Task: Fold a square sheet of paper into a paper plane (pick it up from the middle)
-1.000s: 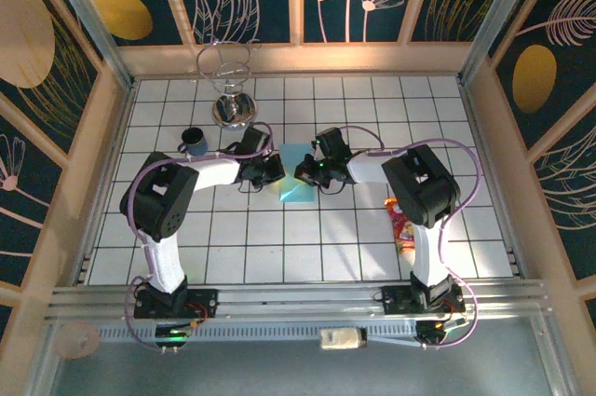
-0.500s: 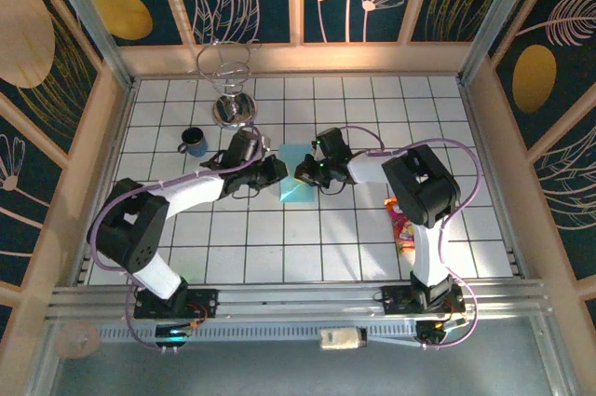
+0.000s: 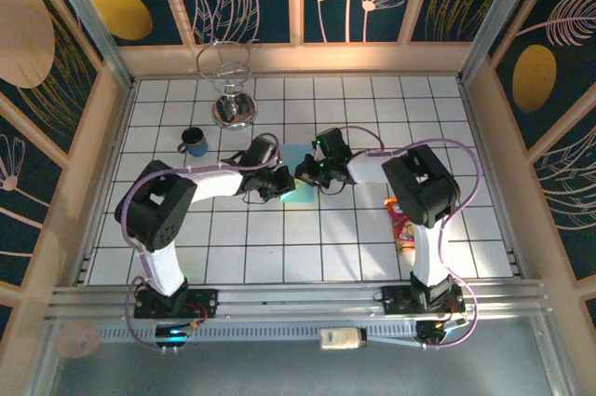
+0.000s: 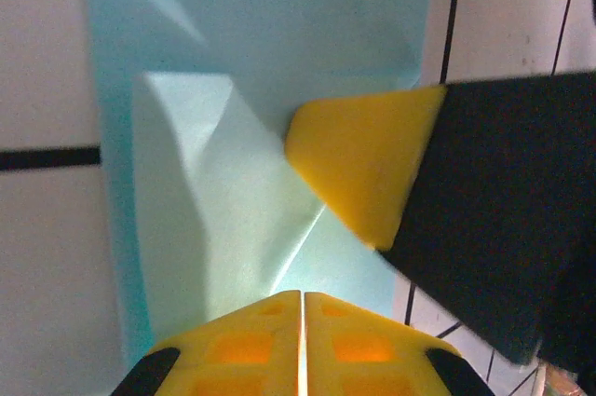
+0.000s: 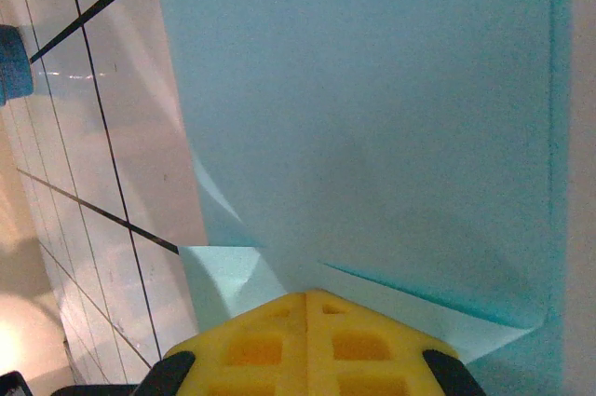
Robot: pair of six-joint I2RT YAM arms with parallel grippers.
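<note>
The light-blue square sheet of paper (image 3: 298,195) lies flat on the tiled table, partly folded, with creases and a turned-in flap (image 4: 214,191). My left gripper (image 3: 282,184) is nearly shut, and its yellow tips (image 4: 301,298) rest on the sheet's left side. From the right, my right gripper (image 3: 303,173) is shut. Its yellow tips (image 5: 307,295) press on the paper (image 5: 372,116) at a folded corner. One of its fingers (image 4: 363,158) shows in the left wrist view, close in front of my left tips. Both grippers hide the middle of the sheet in the top view.
A blue cup (image 3: 194,142) stands behind the left arm, and a wire-and-metal stand (image 3: 228,88) is at the back. An orange-red snack packet (image 3: 401,224) lies beside the right arm. Wooden walls enclose the table on three sides.
My left gripper has slid right onto the paper, close to the right gripper. Its elbow swung out and came back. The right arm has stayed put.
</note>
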